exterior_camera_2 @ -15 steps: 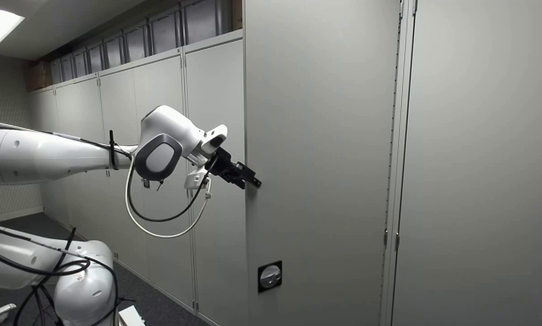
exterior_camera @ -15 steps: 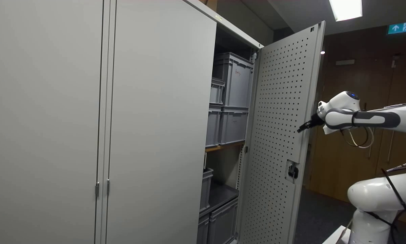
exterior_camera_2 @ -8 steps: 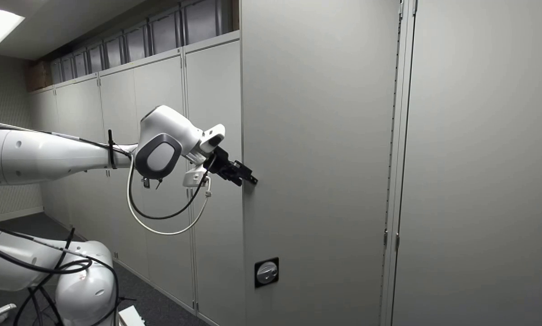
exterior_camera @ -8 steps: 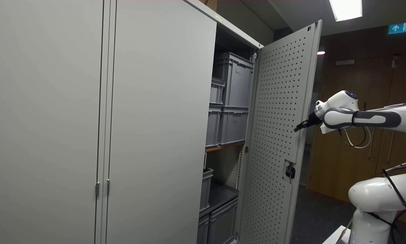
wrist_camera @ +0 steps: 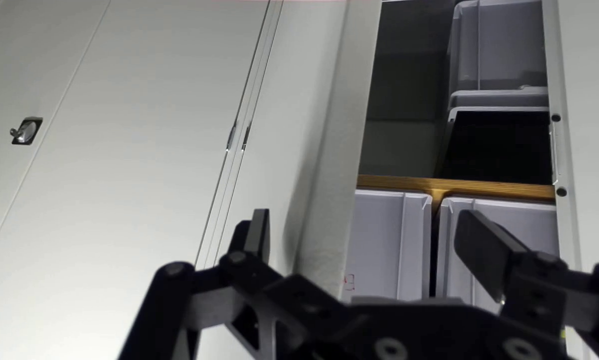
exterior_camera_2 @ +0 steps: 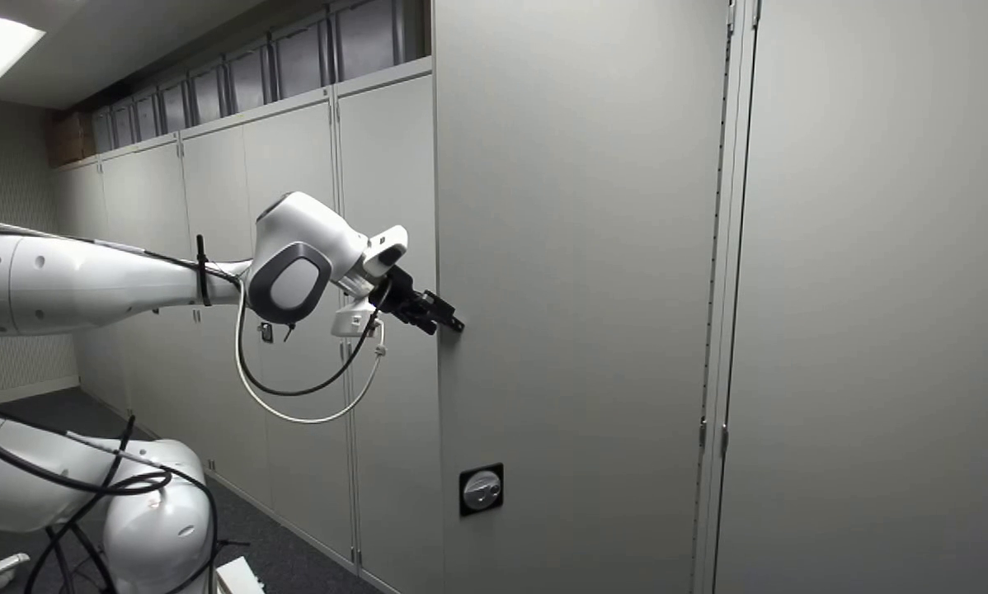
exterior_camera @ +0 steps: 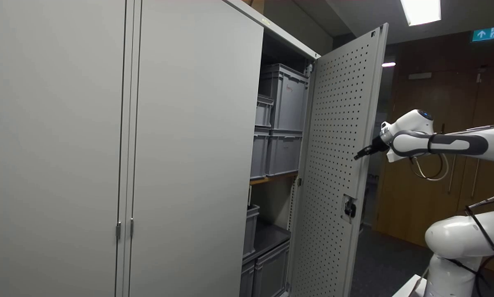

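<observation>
Closed door (exterior_camera: pixel 193 144): pale grey, shut flat, taking up the left of what I see.
Grey bins (exterior_camera: pixel 287 95): stacked next along, on a wooden shelf (exterior_camera: pixel 267 179) and lower down, some partly hidden behind that closed door.
Open door (exterior_camera: pixel 339 107): hinged just past the bins and standing well out, holes dotted over its inner face. I'd call the work midway: the claw (wrist_camera: pixel 365 225) is at the free edge, yet the bins lie exposed, and the door is neither shut nor swung right back.
Latch (exterior_camera: pixel 349 207): black, set in the inner face near that edge, below the claw and apart from it.
Claw: spread wide around the free edge, clamped on nothing. The wrist view shows that edge running between the fingers, one on the door's outer side, one on the inner, with a clear gap to the inner one. The outer finger looks very close to the door's face; whether it touches, I can't tell.
White arm (exterior_camera: pixel 457 144): stretches in from the far right, its wrist tipped down at the door.
</observation>
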